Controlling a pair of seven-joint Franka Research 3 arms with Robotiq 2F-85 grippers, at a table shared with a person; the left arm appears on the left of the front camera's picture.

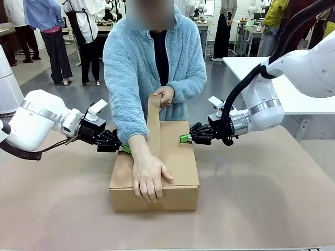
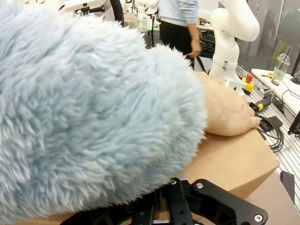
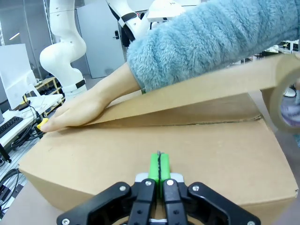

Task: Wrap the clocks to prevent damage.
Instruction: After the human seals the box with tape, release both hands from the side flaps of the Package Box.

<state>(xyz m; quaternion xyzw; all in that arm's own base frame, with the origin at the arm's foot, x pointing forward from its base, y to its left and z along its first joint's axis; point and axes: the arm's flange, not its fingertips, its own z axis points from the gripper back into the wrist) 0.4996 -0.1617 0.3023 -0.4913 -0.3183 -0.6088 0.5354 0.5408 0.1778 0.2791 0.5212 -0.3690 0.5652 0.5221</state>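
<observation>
A: Where does the packing stand?

B: Late, I'd judge. The cardboard box [image 1: 178, 157] sits closed on the table [image 1: 272, 198], flaps down, and a person is sealing it. One hand [image 1: 149, 175] presses a strip of brown tape [image 1: 154, 125] flat on the lid near the front edge; the other hand [image 1: 165, 95] holds the tape up behind the box. In the right wrist view the strip [image 3: 206, 89] rises off the lid toward the tape roll [image 3: 283, 101] at the picture's edge.

A: And the clocks themselves?

B: I can't see them. With the box shut, they may be inside, but that is a guess; no bundle lies on the table.

A: What are the arms doing?

B: Each flanks the box. The left gripper [image 1: 124, 149] is at the box's left side with its fingers together, holding nothing. The right gripper [image 1: 184, 138] is at the right side; the right wrist view shows its green pads [image 3: 154, 169] pressed together with nothing between them, tips at or just above the lid. Whether either pushes on the cardboard, I can't tell.

A: What's left?

B: Judging from this, the tape still has to be smoothed along the seam to the back edge and cut from the roll.
</observation>
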